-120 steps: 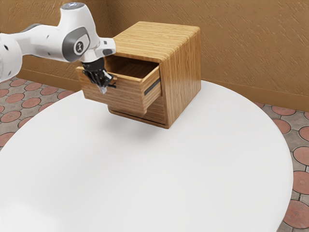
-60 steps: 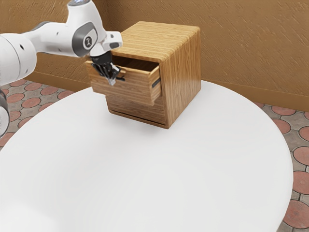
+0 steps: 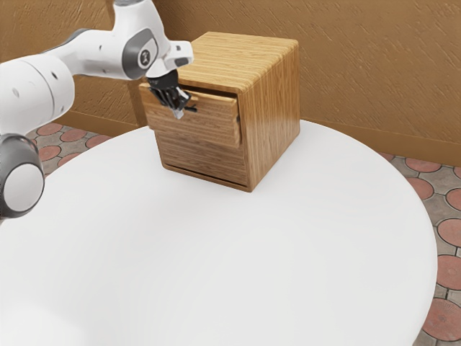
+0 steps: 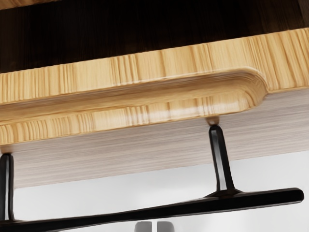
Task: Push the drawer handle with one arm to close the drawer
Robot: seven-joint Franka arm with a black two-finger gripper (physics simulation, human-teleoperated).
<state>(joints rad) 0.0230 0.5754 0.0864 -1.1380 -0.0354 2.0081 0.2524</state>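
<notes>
A round white table (image 3: 216, 267) filled the foreground as a Franka arm (image 3: 97, 54) held its black gripper (image 3: 180, 113), jaws closed to a thin slit, right by the black handle (image 4: 260, 197) of the upper drawer (image 3: 215, 124), which stood slightly out of a wooden cabinet (image 3: 274, 115) before a rough brown wall (image 3: 367, 72)

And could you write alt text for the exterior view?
A white robot arm has its black gripper at the handle of a slightly open upper drawer in a wooden cabinet on a round white table.
</notes>
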